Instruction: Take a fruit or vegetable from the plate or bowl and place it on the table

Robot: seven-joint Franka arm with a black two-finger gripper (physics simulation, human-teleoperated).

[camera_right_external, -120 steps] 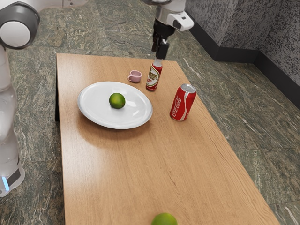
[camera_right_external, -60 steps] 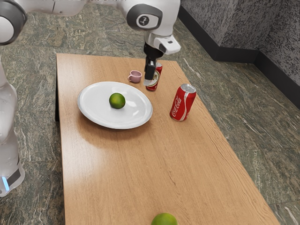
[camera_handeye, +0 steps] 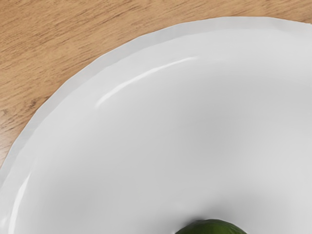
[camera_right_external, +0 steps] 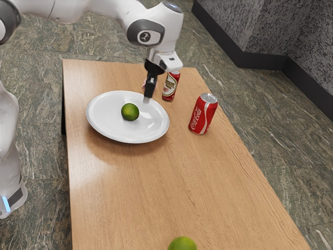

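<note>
Lime point(camera_right_external: 130, 112) seen on the white plate point(camera_right_external: 106, 133), near its middle, probably kept from rolling by the dished shape. Gripper point(camera_right_external: 146, 99) is held pointing down above the plate, off to one side of the lime, presumably so that a descent can be made from above, clear of the rim. Whether the claw is spread or pressed together cannot be told. Plate is set on the wooden table point(camera_right_external: 171, 182); bare wood is offered beside it as a likely drop spot. Red cola can point(camera_right_external: 203, 114) and labelled red can point(camera_right_external: 170, 86) are best avoided. Second green fruit point(camera_right_external: 182, 244) is seen well apart, off the plate.
</note>
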